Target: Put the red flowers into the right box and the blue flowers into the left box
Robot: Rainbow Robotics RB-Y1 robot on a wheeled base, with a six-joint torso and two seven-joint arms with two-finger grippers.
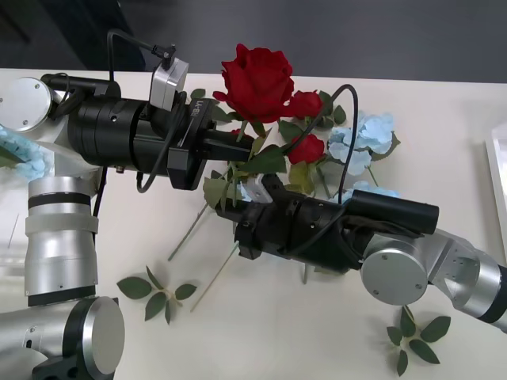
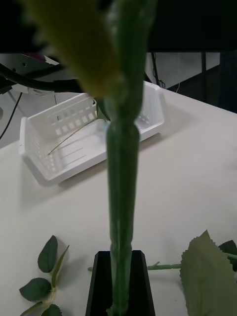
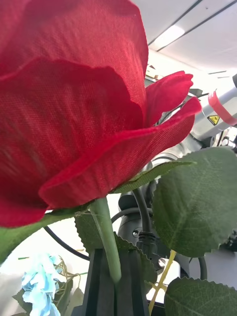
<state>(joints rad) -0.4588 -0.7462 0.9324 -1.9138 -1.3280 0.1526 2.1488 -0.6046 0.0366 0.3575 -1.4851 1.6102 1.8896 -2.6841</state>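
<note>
Front view is showing both grippers meeting mid-table on one rose (image 1: pixel 257 80): the left gripper (image 1: pixel 231 144) is clamping its stem just under the head, the right gripper (image 1: pixel 247 192) pinching lower. I judge it light, its thin stem bendy, best held by the stem. Its head is deep red, leaves dark green.

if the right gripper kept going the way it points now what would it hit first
Judging by the right wrist view, the right gripper, shut on a red flower's stem, points at the left box. Depth unclear; bare table before it.
</note>
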